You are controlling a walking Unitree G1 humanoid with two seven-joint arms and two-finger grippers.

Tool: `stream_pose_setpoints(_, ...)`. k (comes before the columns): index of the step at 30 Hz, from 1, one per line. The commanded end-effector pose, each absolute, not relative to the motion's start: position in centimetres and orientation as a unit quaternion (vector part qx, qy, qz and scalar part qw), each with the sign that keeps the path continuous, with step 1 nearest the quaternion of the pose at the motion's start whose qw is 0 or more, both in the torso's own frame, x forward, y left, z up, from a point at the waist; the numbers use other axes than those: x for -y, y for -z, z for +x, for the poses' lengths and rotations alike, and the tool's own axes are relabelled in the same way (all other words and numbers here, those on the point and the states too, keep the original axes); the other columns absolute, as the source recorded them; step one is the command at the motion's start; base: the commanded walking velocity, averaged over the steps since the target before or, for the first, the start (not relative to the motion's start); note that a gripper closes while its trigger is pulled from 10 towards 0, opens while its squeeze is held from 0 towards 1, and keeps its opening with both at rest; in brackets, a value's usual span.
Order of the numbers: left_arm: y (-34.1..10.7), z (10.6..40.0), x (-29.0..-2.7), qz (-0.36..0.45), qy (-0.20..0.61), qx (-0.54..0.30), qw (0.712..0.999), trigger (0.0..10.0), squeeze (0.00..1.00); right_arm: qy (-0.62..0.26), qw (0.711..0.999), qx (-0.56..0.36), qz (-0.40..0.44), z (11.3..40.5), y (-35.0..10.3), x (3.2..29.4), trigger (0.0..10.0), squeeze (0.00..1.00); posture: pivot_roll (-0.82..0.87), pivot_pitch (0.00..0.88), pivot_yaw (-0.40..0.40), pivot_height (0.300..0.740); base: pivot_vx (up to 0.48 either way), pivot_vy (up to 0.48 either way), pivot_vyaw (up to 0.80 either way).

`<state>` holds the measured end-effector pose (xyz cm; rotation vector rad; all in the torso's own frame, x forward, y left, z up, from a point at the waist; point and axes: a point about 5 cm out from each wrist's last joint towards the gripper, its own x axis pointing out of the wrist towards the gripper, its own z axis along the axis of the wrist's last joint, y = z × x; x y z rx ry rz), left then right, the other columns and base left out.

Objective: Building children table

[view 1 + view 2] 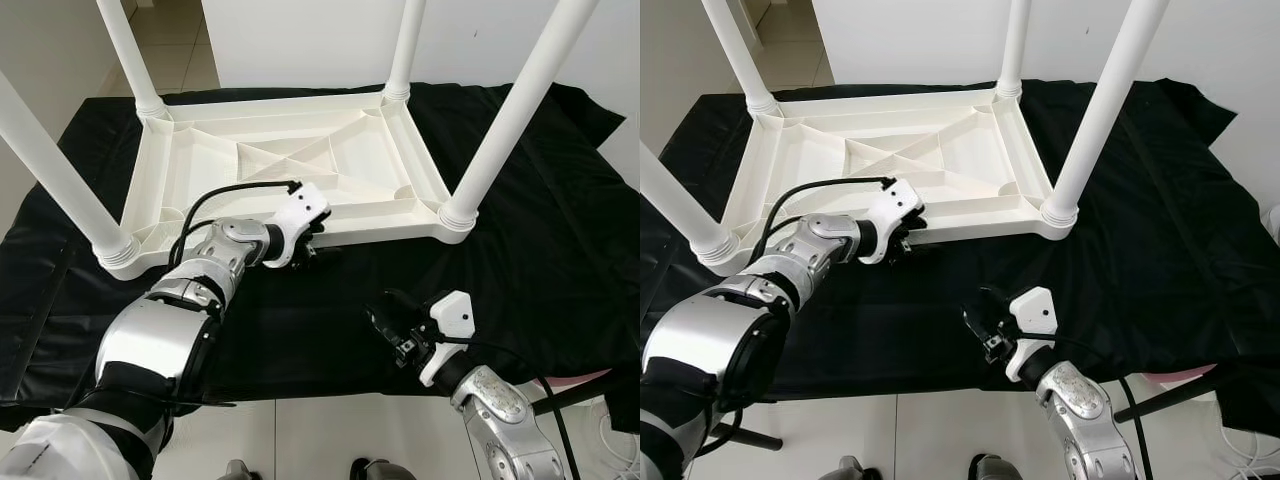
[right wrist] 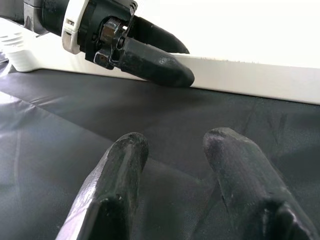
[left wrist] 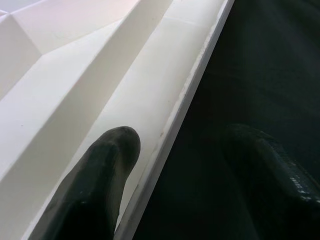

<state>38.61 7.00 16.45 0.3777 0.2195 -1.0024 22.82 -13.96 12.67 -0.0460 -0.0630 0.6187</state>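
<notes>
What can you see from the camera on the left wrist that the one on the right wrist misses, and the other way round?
The left wrist view looks closely along the table rim: one finger lies inside on the white ribbed underside, the other outside over the black cloth, so the open gripper straddles the rim. The right wrist view shows the whole left gripper at that rim from outside, and the right gripper, open and holding nothing, over the cloth. Both show the white rim and black cloth.

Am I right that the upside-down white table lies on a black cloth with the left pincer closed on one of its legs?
Not quite: in the left wrist view the left pincer straddles the white table's near rim, open, not on a leg. The black cloth part is right.
</notes>
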Motion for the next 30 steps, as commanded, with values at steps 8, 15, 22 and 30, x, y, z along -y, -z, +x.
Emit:
stream_pose_setpoints(8, -17.6, 40.7, -8.8, 0.19, 0.153, -0.03, 0.969, 10.0, 0.0, -0.306, 0.951, 0.025, -0.025, 22.9, -12.6, 13.7, 10.0, 0.0, -0.2, 0.112, 0.061, 0.74, 0.0, 0.0, 0.0)
stream_pose_setpoints(15, -17.5, 40.7, -9.1, 0.171, 0.131, -0.035, 0.976, 10.0, 0.0, -0.304, 0.952, 0.027, -0.024, 23.2, -12.6, 13.7, 10.0, 0.0, -0.19, 0.111, 0.053, 0.74, 0.0, 0.0, 0.0)
stream_pose_setpoints(22, -18.0, 41.0, -9.7, 0.124, 0.094, -0.034, 0.987, 10.0, 0.0, -0.306, 0.951, 0.032, -0.024, 23.6, -12.8, 13.3, 10.0, 0.0, -0.19, 0.104, 0.054, 0.74, 0.0, 0.0, 0.0)
stream_pose_setpoints(30, -17.4, 40.8, -9.5, 0.162, 0.096, -0.044, 0.981, 10.0, 0.0, -0.302, 0.952, 0.034, -0.025, 23.7, -12.8, 13.4, 10.0, 0.0, -0.19, 0.104, 0.057, 0.74, 0.0, 0.0, 0.0)
